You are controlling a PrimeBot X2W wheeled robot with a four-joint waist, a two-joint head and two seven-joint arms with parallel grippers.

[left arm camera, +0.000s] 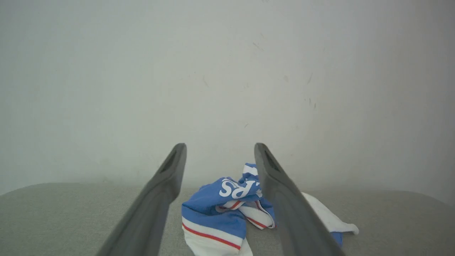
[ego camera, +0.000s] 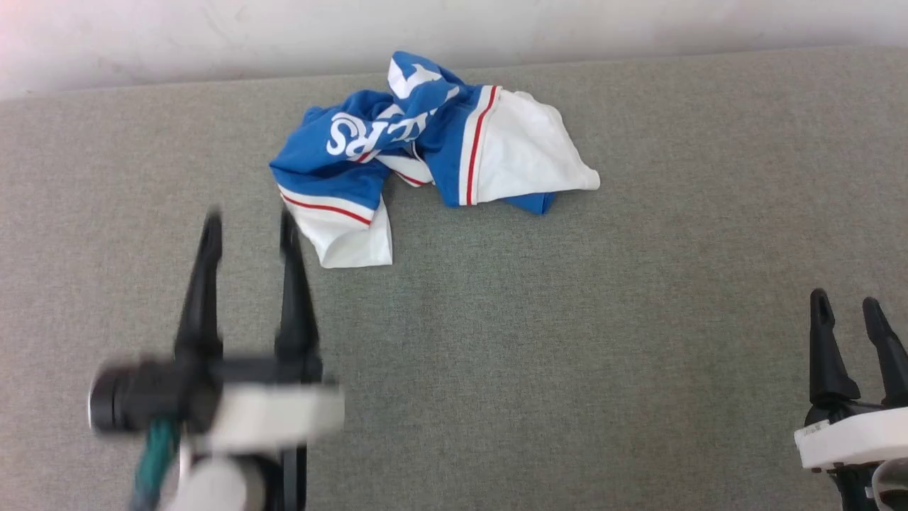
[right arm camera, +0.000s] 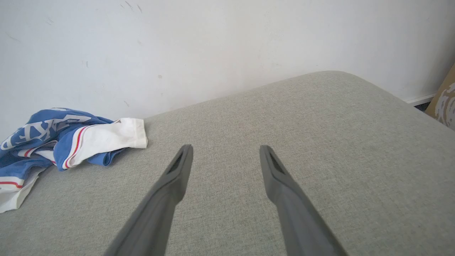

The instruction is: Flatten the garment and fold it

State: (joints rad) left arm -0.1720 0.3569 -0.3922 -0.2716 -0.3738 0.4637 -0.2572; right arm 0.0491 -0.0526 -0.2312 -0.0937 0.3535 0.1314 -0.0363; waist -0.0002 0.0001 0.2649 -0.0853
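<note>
The garment (ego camera: 425,142) lies crumpled in a heap near the far edge of the grey padded surface (ego camera: 539,341), blue with white sleeves, red trim and part of its white lettering showing. My left gripper (ego camera: 250,221) hovers open just to the near left of the heap, holding nothing. The left wrist view looks between its fingers at the garment (left arm camera: 217,209), a short way ahead. My right gripper (ego camera: 844,299) stands open at the lower right, far from the cloth. In the right wrist view the garment (right arm camera: 60,138) lies far to the left of that gripper (right arm camera: 225,149).
A pale wall (ego camera: 213,35) runs right behind the surface's far edge. In the right wrist view the surface's rounded corner (right arm camera: 337,76) shows, with a brown cardboard piece (right arm camera: 444,103) on the floor beyond it.
</note>
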